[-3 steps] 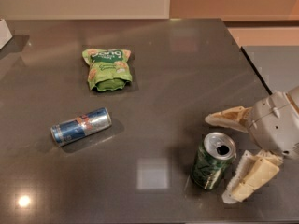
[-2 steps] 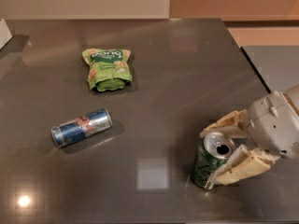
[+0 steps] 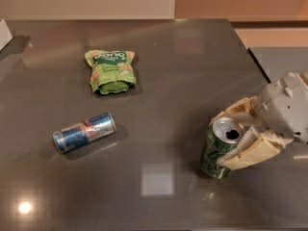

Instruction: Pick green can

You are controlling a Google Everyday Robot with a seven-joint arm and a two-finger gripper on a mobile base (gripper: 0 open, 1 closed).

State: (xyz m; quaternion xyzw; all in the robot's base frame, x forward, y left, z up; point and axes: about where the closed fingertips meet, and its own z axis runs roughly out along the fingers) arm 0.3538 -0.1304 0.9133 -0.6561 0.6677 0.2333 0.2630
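The green can (image 3: 215, 153) is upright near the right front of the dark table (image 3: 163, 76). It is dark green with pale markings and a silver top with a pull-tab hole. My gripper (image 3: 233, 137) comes in from the right and its two cream fingers are closed around the can's upper part, one finger (image 3: 235, 109) behind the can and one (image 3: 250, 152) in front. The can's base is just off the table.
A blue-and-silver can (image 3: 84, 131) lies on its side at the left. A light green snack bag (image 3: 111, 71) lies further back, left of centre. The table's right edge (image 3: 250, 52) is close to my arm. A white object (image 3: 4, 32) sits at the far left edge.
The fingers, spread wide on both sides of the can a second ago, have closed onto it. The can has risen a little.
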